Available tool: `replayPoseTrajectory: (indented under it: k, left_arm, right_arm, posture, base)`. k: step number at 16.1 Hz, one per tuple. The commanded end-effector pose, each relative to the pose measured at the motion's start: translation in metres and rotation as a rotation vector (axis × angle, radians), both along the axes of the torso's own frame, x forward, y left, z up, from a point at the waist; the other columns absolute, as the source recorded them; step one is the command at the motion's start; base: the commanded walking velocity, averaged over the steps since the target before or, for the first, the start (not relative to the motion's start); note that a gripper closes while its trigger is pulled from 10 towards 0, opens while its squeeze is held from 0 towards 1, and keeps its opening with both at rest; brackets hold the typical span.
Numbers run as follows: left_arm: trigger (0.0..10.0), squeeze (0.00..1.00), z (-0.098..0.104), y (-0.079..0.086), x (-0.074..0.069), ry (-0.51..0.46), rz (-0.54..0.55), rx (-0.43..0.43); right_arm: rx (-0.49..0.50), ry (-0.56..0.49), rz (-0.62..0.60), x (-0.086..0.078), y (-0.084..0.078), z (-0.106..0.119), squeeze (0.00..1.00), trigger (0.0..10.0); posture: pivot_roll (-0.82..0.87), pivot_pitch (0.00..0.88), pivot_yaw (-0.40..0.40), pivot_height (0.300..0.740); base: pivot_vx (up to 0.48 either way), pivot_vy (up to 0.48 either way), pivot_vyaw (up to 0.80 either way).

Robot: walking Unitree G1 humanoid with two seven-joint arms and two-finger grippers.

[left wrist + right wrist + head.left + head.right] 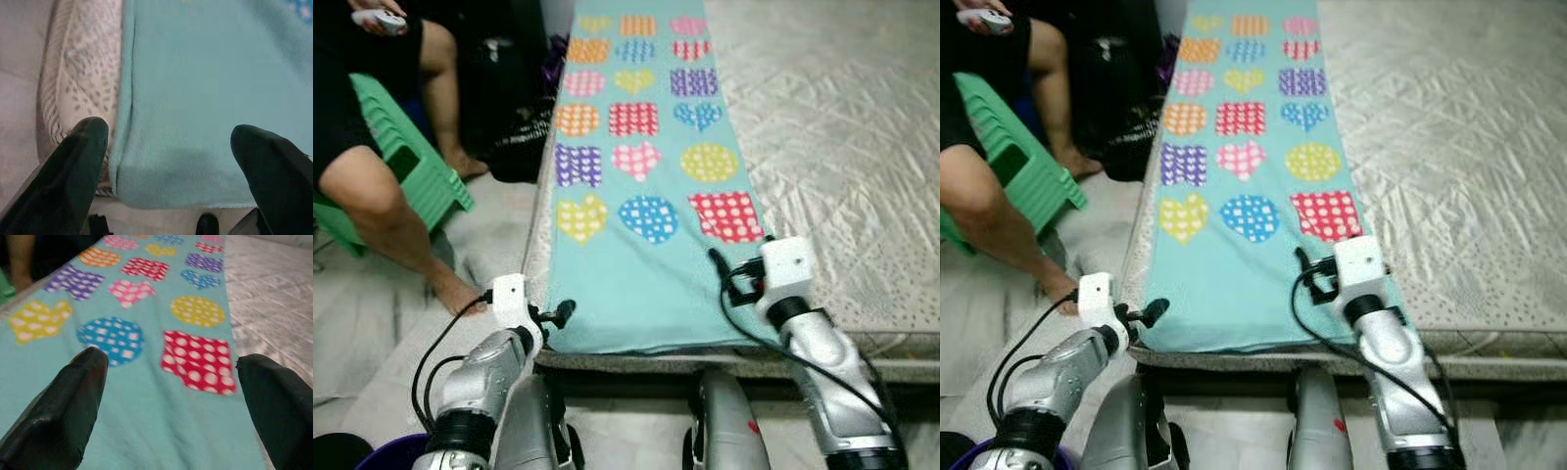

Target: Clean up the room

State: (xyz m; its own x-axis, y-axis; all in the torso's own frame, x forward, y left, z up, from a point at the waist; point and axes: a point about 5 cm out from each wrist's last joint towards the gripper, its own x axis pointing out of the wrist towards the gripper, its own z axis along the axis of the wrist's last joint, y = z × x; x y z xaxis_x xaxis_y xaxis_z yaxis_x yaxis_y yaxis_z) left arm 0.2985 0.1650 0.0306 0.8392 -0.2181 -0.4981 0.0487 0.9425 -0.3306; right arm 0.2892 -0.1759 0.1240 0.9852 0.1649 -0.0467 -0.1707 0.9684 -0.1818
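Note:
A teal blanket (636, 269) patterned with dotted hearts, squares and circles lies in a long strip along the left side of the bed (842, 147). My left gripper (558, 315) is open at the blanket's near left corner. In the left wrist view its fingers (80, 156) straddle that corner (146, 186) and the mattress edge. My right gripper (729, 269) is open just over the blanket's near right part, below the red dotted square (198, 362). Nothing is held between either pair of fingers.
A person (372, 186) sits on a green plastic stool (406, 162) to the left of the bed, bare feet on the floor, holding a white controller (377, 18). A dark bag (514, 127) stands against the bed's side. A purple bin rim (391, 452) shows near my left elbow.

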Motion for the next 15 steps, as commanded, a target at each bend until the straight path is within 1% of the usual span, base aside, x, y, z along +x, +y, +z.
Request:
replayPoseTrajectory:
  k: [1, 3, 4, 5, 6, 7, 8, 9, 10, 13, 15]
  left_arm:
    - [10.0, 0.00, -0.007, 0.002, -0.002, 0.031, -0.009, 0.009]
    - [10.0, 0.00, -0.012, -0.001, 0.000, 0.054, -0.029, 0.008]
    - [8.2, 0.00, -0.016, -0.002, 0.002, 0.065, -0.032, 0.004]
    - [4.8, 0.00, -0.017, -0.002, 0.002, 0.072, -0.030, 0.003]
    - [4.2, 0.00, -0.019, 0.000, 0.002, 0.083, -0.024, 0.008]
    - [2.9, 0.00, -0.021, 0.002, 0.001, 0.094, -0.017, 0.012]
    - [2.5, 0.00, -0.023, 0.004, 0.001, 0.103, -0.013, 0.011]
    - [9.8, 0.00, -0.025, 0.005, 0.000, 0.106, -0.018, 0.002]
    - [10.0, 0.00, -0.026, 0.008, -0.001, 0.111, -0.008, 0.023]
    - [10.0, 0.00, -0.025, 0.014, -0.002, 0.099, 0.019, 0.002]
    - [10.0, 0.00, -0.022, 0.024, 0.000, 0.093, 0.052, 0.020]
  right_arm:
    - [-0.006, 0.001, -0.023, -0.003, -0.006, 0.003, 0.00, 10.0]
    - [-0.013, -0.003, -0.044, -0.005, -0.013, 0.006, 0.00, 10.0]
    - [-0.016, 0.005, -0.055, -0.007, -0.016, 0.006, 0.00, 10.0]
    - [-0.016, 0.008, -0.056, -0.009, -0.016, 0.005, 0.00, 10.0]
    - [-0.017, 0.010, -0.056, -0.010, -0.017, 0.005, 0.00, 10.0]
    - [-0.018, 0.014, -0.058, -0.011, -0.017, 0.005, 0.00, 10.0]
    - [-0.020, 0.017, -0.060, -0.012, -0.018, 0.006, 0.00, 10.0]
    - [-0.022, 0.020, -0.061, -0.013, -0.018, 0.006, 0.00, 10.0]
    - [-0.024, 0.022, -0.063, -0.013, -0.019, 0.006, 0.00, 10.0]
    - [-0.025, 0.027, -0.064, -0.013, -0.021, 0.006, 0.00, 10.0]
    - [-0.023, 0.033, -0.067, -0.014, -0.022, 0.005, 0.00, 10.0]
  posture:
    - [-0.28, 0.218, 0.052, 0.598]
    - [-0.29, 0.220, 0.056, 0.598]
    - [-0.30, 0.215, 0.055, 0.598]
    - [-0.30, 0.211, 0.054, 0.598]
    - [-0.30, 0.209, 0.054, 0.598]
    - [-0.31, 0.207, 0.053, 0.598]
    - [-0.31, 0.203, 0.052, 0.598]
    - [-0.31, 0.201, 0.051, 0.598]
    - [-0.31, 0.200, 0.050, 0.598]
    - [-0.31, 0.199, 0.048, 0.598]
    - [-0.30, 0.201, 0.048, 0.598]
  base:
    - [0.000, 0.000, 0.00]
    - [0.000, 0.000, 0.00]
    - [0.000, 0.000, 0.00]
    - [0.000, 0.000, 0.00]
    - [0.000, 0.000, 0.00]
    - [0.000, 0.000, 0.00]
    - [0.000, 0.000, 0.00]
    - [0.000, 0.000, 0.00]
    - [0.000, 0.000, 0.00]
    - [0.000, 0.000, 0.00]
    - [0.000, 0.000, 0.00]
